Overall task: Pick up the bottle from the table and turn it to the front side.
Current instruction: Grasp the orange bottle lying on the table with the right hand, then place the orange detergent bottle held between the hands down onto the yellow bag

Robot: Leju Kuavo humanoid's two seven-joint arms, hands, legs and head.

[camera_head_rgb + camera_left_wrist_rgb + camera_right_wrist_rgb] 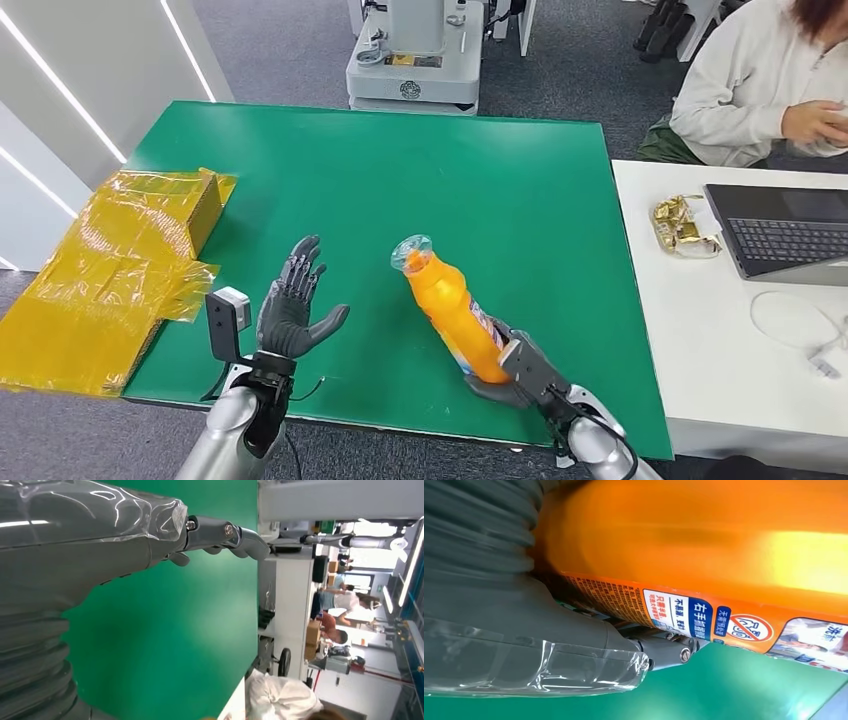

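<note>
The right hand (512,370) has the orange bottle (452,305) by its base end, fingers wrapped around the lower body near the front edge of the green table (520,190). The bottle is tilted, its neck angling up and away toward the middle of the table, and its top is covered by a clear plastic cap. It's a bright orange plastic bottle, smooth and glossy, tapering toward the neck. Up close in the right wrist view, the bottle (704,540) fills the space above the fingers (589,645), and a printed label (704,617) runs along its side: white and blue panels with small text, and a red prohibition circle. Over on the other side, the left hand (295,305) hovers above the table with fingers spread and pointing upward, palm toward the bottle, holding nothing. In the left wrist view its fingers (235,535) stretch out over the green surface. Yellow film-wrapped cardboard (120,270) sits at the table's left edge, and a person (760,90) is seated by a laptop (780,230) on the white desk to the right.
</note>
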